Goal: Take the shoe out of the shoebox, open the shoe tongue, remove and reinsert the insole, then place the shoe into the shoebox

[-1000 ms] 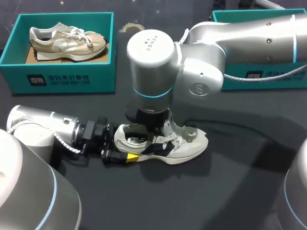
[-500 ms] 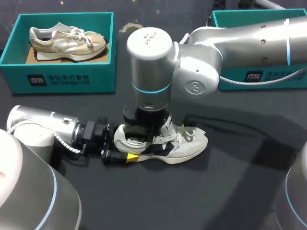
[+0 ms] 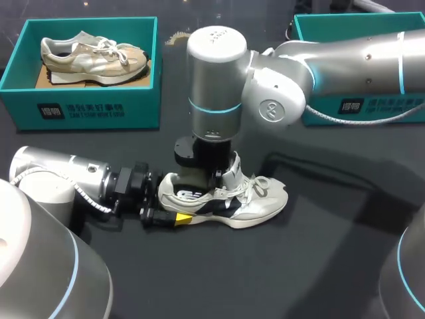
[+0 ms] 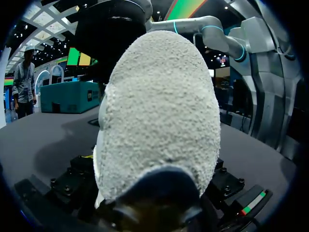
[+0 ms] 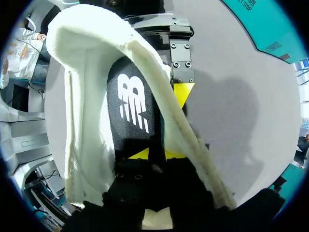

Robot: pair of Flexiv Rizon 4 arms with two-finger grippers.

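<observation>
The white shoe (image 3: 255, 203) is lying on the table, its long axis running side to side and its toe pointing right. My left gripper (image 3: 178, 214) is clamping the heel. My right gripper (image 5: 157, 153) is sitting in the opening over the insole (image 5: 133, 101); I cannot tell whether it is gripping. A teal shoebox (image 3: 93, 109) holding a beige shoe (image 3: 93, 58) is standing back left, and a second box (image 3: 332, 26) back right. My right arm (image 3: 214, 86) is beside the tongue, having turned slightly.

- Right arm (image 3: 214, 73), upper right of the frame: fat silver cylinders, a pale blue ring (image 3: 214, 106), a round logo stamp (image 3: 269, 110).
- Left arm (image 3: 56, 183), lower left: silver, white coiled cable (image 3: 85, 195), black wrist block (image 3: 129, 186).
</observation>
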